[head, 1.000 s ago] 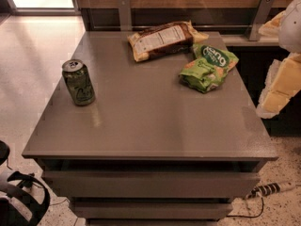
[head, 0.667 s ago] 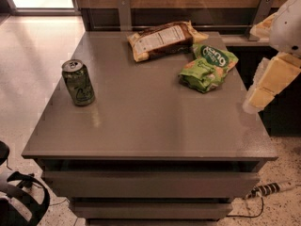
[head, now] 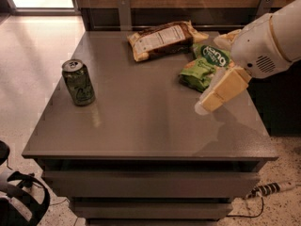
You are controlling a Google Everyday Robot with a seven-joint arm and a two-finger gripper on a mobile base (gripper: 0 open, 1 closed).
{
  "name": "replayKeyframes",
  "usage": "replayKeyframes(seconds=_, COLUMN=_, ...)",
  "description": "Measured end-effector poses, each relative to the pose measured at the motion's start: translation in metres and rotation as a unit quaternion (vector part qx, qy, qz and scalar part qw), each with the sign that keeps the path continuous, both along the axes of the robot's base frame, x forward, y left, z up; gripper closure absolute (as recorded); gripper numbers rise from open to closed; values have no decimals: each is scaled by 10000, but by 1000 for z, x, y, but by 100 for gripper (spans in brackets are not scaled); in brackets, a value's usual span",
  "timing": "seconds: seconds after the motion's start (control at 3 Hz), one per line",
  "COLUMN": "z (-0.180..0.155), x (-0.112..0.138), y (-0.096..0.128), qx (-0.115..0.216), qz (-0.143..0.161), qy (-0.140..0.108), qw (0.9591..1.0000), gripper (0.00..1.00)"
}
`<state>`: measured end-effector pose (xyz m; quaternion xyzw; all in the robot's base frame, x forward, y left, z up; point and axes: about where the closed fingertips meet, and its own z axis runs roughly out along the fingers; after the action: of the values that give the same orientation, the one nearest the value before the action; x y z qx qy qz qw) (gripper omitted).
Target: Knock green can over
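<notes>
The green can (head: 78, 82) stands upright near the left edge of the grey table (head: 141, 121), dark green with a silver top and pull tab. My gripper (head: 217, 93) comes in from the right on a white arm, its pale fingers pointing down-left above the table's right part. It is far to the right of the can and holds nothing that I can see.
A bright green snack bag (head: 205, 66) lies just behind the gripper at the back right. A brown and white snack bag (head: 164, 38) lies at the back middle. A power strip (head: 268, 190) and cable lie on the floor at right.
The arm has moved left from the right edge, out over the table's right part in front of the green snack bag. The can has not moved.
</notes>
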<state>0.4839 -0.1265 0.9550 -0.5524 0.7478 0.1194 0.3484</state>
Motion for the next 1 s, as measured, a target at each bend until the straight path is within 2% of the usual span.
replayKeyframes(seconds=0.33, z=-12, x=7, y=57, qx=913, qz=259, qy=-193, qw=9953, gripper=0)
replayKeyframes(seconds=0.67, z=-23, x=15, y=114, qx=1784, qz=471, qy=-260, qw=9825, gripper=0)
replayKeyframes(seconds=1.0, z=-30, x=23, y=167, qx=2456, qz=426, qy=-208, qw=9682, gripper=0)
